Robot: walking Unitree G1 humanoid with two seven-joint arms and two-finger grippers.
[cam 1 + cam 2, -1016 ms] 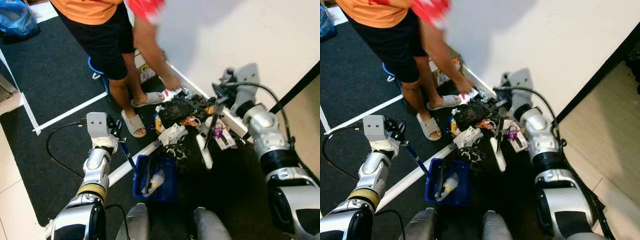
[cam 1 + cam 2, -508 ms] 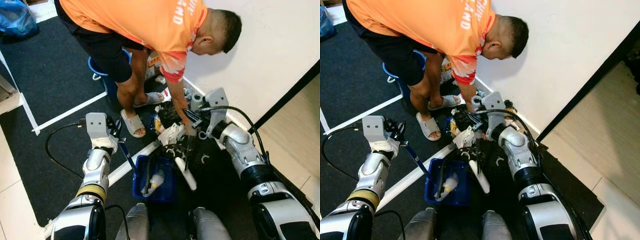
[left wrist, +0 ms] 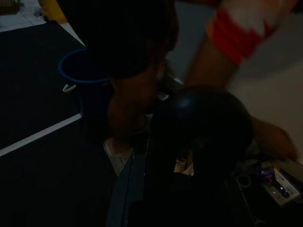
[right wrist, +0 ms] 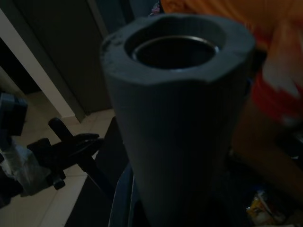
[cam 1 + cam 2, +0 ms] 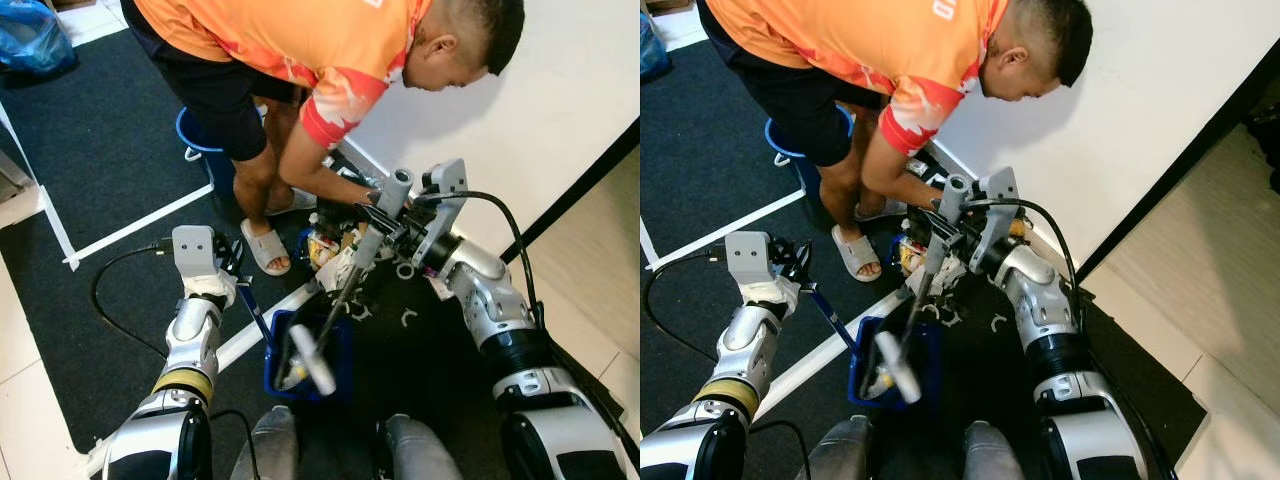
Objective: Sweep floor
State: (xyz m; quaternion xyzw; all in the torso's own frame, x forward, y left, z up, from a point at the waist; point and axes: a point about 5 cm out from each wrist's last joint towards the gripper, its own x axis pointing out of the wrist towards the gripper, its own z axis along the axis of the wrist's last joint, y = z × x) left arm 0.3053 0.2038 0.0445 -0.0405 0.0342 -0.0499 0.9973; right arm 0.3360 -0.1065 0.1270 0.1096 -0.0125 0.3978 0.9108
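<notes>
**Broom tilted over the dustpan beside a bending person**

The right gripper [image 5: 385, 222] clamps the grey foam handle of the broom [image 5: 345, 285], whose pale head hangs over the blue dustpan [image 5: 282, 358] on the dark mat [image 5: 110, 160]. The left gripper [image 5: 232, 265] is closed on the dustpan's blue stick. A person [image 5: 290, 50] in an orange shirt bends over, one hand [image 5: 335, 208] reaching into the litter [image 5: 325, 250] by the white wall [image 5: 560, 90].
</notes>
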